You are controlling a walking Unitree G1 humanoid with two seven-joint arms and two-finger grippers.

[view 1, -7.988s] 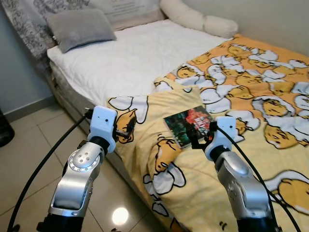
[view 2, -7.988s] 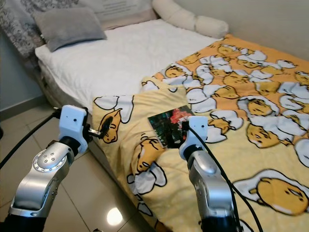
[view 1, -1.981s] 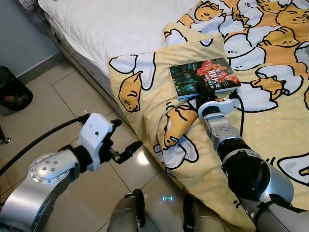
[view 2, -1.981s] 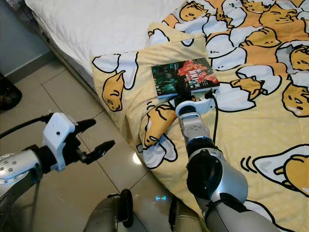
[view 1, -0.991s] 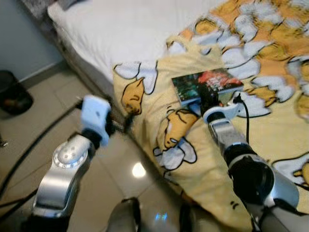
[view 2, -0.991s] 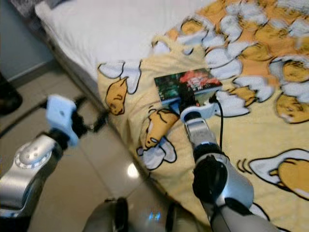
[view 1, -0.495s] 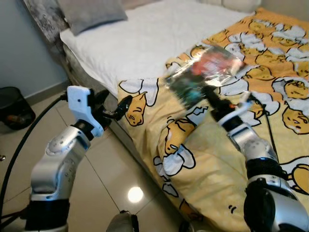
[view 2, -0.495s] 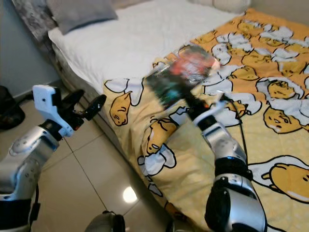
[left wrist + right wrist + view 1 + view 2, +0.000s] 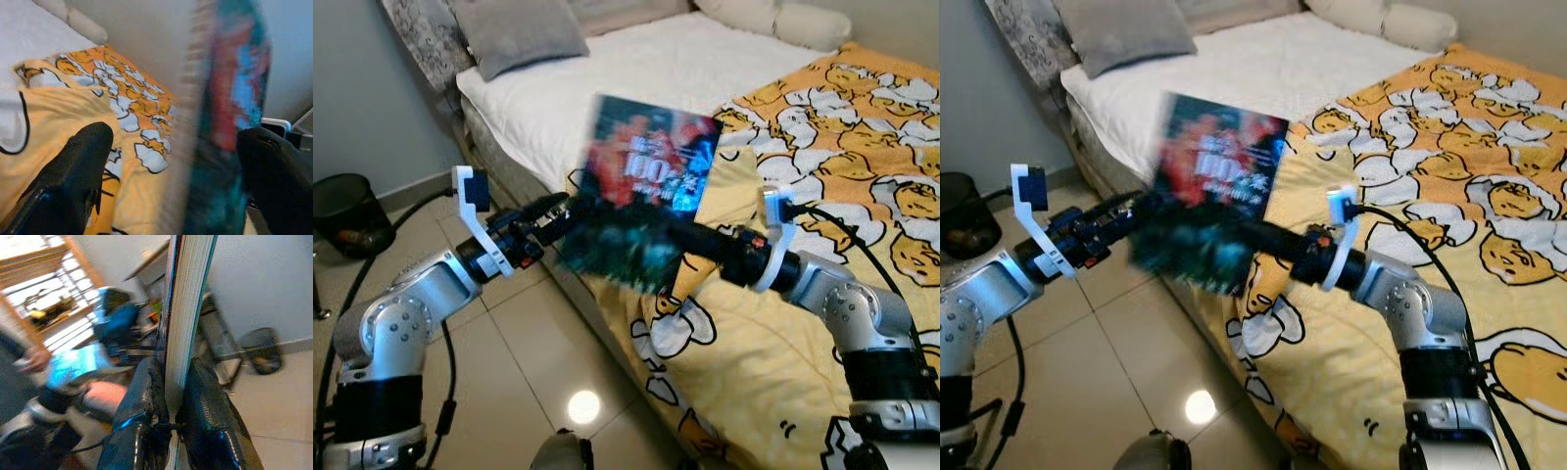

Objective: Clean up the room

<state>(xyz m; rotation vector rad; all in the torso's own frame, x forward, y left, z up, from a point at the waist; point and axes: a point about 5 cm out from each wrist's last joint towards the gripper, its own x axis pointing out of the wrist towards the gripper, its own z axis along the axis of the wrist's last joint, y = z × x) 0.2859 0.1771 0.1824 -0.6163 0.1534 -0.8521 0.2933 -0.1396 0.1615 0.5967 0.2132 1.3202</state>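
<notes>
Book was held up in the air over the bed's near edge, standing roughly upright with its cover facing the head camera. Cover was dark teal-green at the lower part and red-orange with pale lettering higher up; lettering unreadable, whole book motion-blurred. From the right wrist camera the pale page block showed edge-on, running straight up out of the jaws.

Right gripper had its two black fingers clamped on the book's right-hand edge, one finger on each cover, page edges squeezed between them. Right arm reached across toward the robot's left.

Left gripper was raised just beside the book's lower left part. In the left wrist view its fingers stood apart, with the blurred book between them; contact with either finger could not be confirmed.

Behind the book: bed with white mattress, grey pillow, and yellow blanket printed with egg figures. Black bin stood on the tiled floor well apart from both grippers.
</notes>
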